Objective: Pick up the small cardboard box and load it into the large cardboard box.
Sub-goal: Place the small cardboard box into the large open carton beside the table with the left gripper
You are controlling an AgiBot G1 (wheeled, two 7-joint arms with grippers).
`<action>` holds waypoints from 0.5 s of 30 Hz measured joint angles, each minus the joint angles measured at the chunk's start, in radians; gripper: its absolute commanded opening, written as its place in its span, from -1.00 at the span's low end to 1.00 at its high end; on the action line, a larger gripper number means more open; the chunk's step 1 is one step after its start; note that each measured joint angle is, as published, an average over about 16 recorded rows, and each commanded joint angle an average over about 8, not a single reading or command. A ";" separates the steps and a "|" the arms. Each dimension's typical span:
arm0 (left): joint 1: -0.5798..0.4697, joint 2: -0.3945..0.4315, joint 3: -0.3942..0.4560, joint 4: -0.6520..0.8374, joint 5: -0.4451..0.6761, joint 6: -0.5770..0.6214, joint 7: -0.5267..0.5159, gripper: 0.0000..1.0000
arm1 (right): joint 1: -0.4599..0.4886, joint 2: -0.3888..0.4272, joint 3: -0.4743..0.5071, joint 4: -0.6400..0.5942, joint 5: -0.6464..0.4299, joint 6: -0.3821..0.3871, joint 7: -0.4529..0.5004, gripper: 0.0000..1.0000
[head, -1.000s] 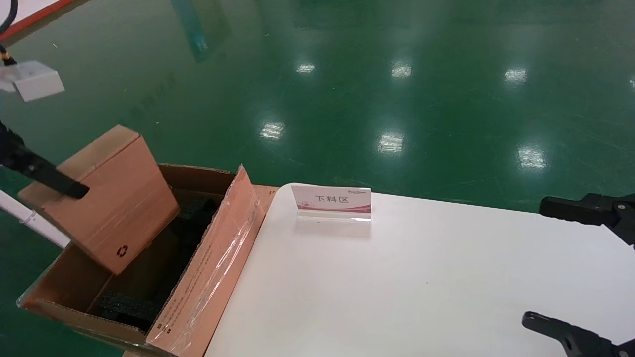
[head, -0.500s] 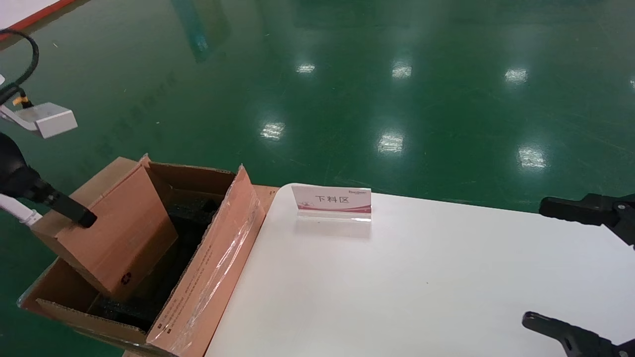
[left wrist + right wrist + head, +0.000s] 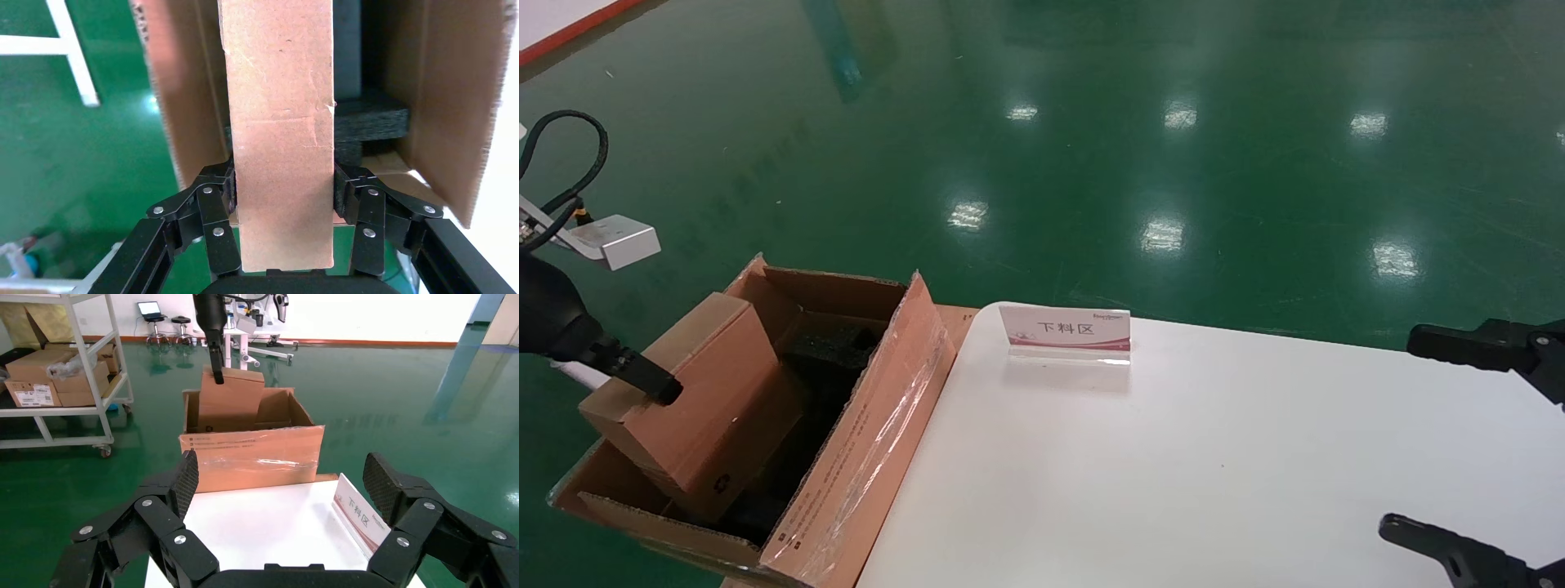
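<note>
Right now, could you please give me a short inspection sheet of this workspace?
Surface: white table, bare except for one sign.
Job's things: small cardboard box tilted, lower part inside the large cardboard box, upper part above the rim; black foam pads inside.
Clutter: placard standing near the table's far edge.
Grippers: left claw shut on the small cardboard box, over the large box; right claw open, parked at the table's right side.
Cables: black cable looping at the left arm.
Surroundings: glossy green floor; shelf cart holding cartons, seen in the right wrist view.
</note>
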 measured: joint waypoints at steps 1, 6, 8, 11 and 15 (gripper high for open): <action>-0.001 -0.001 0.002 -0.007 0.006 -0.005 -0.008 -1.00 | 0.000 0.000 0.000 0.000 0.000 0.000 0.000 1.00; -0.007 -0.007 0.013 -0.045 0.036 -0.032 -0.049 -1.00 | 0.000 0.000 0.000 0.000 0.000 0.000 0.000 1.00; -0.011 -0.010 0.016 -0.060 0.047 -0.043 -0.067 -1.00 | 0.000 0.000 0.000 0.000 0.000 0.000 0.000 1.00; -0.017 -0.015 0.021 -0.084 0.063 -0.058 -0.093 -1.00 | 0.000 0.000 -0.001 0.000 0.000 0.000 0.000 1.00; -0.023 -0.020 0.026 -0.112 0.082 -0.077 -0.126 -1.00 | 0.000 0.000 -0.001 0.000 0.001 0.000 0.000 1.00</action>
